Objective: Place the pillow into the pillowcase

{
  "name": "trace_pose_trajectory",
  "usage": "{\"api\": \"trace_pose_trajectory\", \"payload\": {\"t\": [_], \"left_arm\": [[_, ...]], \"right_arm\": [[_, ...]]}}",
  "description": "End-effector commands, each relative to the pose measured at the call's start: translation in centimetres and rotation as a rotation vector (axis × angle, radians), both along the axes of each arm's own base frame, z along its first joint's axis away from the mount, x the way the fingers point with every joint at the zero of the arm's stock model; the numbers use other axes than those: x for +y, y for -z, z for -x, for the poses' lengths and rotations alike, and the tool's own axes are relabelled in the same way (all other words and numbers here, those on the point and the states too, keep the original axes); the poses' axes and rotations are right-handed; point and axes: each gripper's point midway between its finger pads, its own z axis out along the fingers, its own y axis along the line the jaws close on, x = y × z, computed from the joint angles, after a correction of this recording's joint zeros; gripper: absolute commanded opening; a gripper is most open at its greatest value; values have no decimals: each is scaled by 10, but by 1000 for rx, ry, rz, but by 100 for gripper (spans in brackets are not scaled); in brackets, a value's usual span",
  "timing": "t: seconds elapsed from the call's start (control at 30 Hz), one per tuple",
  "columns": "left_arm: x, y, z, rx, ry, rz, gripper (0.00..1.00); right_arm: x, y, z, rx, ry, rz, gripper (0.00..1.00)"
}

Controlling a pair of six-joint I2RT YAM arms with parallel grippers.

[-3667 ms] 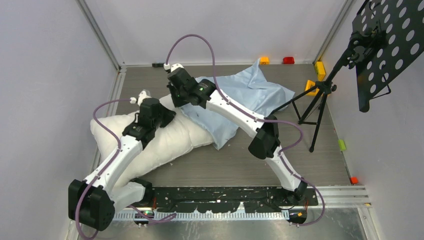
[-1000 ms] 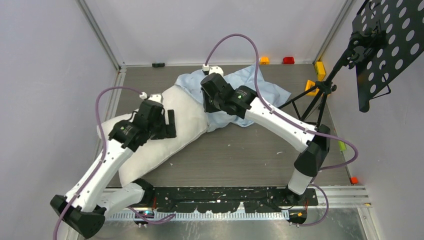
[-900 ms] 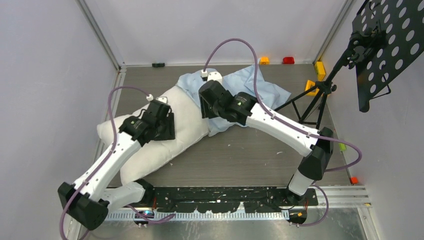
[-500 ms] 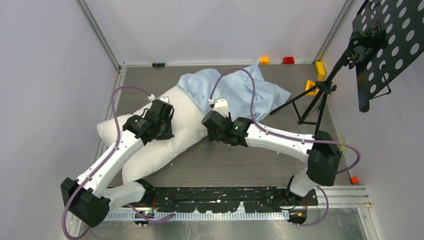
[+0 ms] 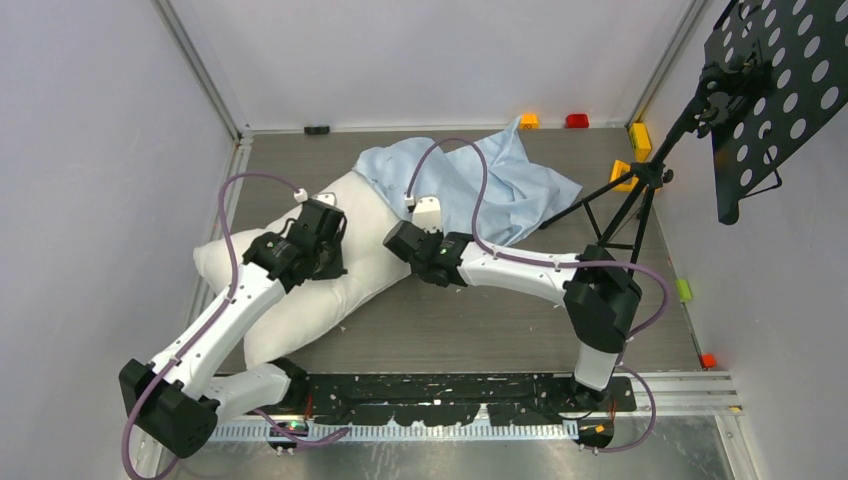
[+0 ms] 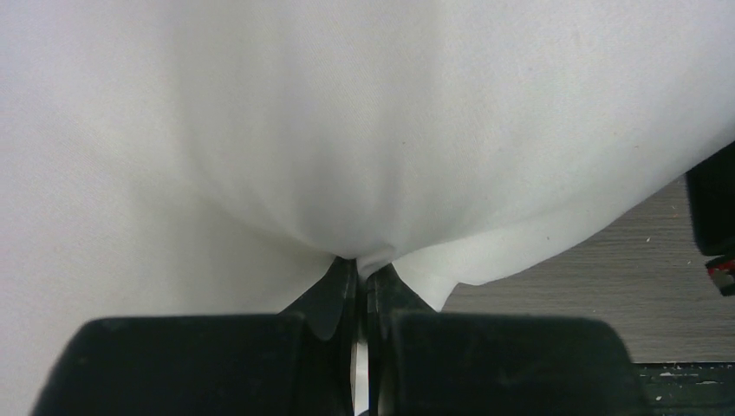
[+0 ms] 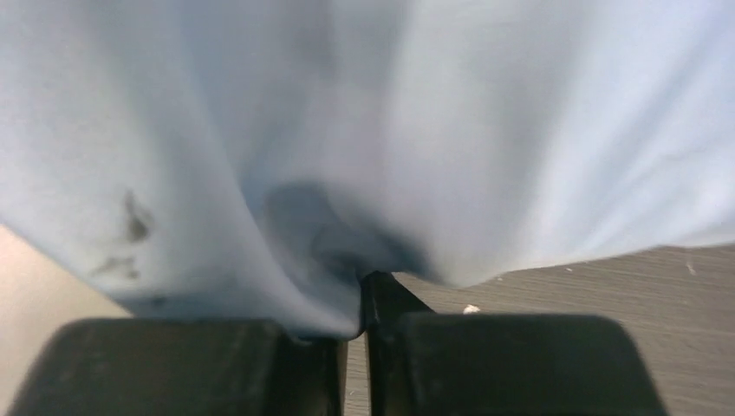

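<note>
Grey wood-grain tabletop (image 5: 480,320) between pale walls (image 5: 450,60) carries pillow (image 5: 285,310) and pillowcase (image 5: 515,180).

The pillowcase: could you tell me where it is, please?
Top view: the pillowcase lies far-centre, overlapping the far end of the pillow, right claw pinching its near edge.

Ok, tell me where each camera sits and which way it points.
Top external: above and behind the bases, looking down on the table; both arms show, with the pillow and the pillowcase.
Left wrist: on the left arm, looking along the left gripper, shut on the pillow; its two fingers show.
Right wrist: on the right arm, looking along the right gripper, shut on the pillowcase; its fingers show.
Shared: both wrist views catch the same table.
</note>
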Motion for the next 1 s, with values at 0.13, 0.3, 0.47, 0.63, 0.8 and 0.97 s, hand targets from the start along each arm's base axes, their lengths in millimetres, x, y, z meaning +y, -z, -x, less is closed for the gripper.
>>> {"api": "trace_pose_trajectory", "payload": {"t": [0.13,0.3,0.47,0.63,0.8,0.97], "left_arm": [[-5,-15,-16,-62,28,-6,0],[-54,-31,-23,-91,139,119,0],[-106,-97,-10,-190,225,243,0],[-108,-141,4,-243,195,379,0],[-112,-134,-12,-166,174,454,0],[-61,-84,-59,-69,-31,487,0]], "right_arm": [[-16,-105,-12,-195,44,-10,0],[53,-186,6,-249,-192,-98,0],[100,-228,6,-245,-303,-225,0],[99,-221,-42,-158,-260,-326,0],[110,-179,-85,-58,-234,-297,0],[121,-144,-90,20,-249,-268,0]]}}
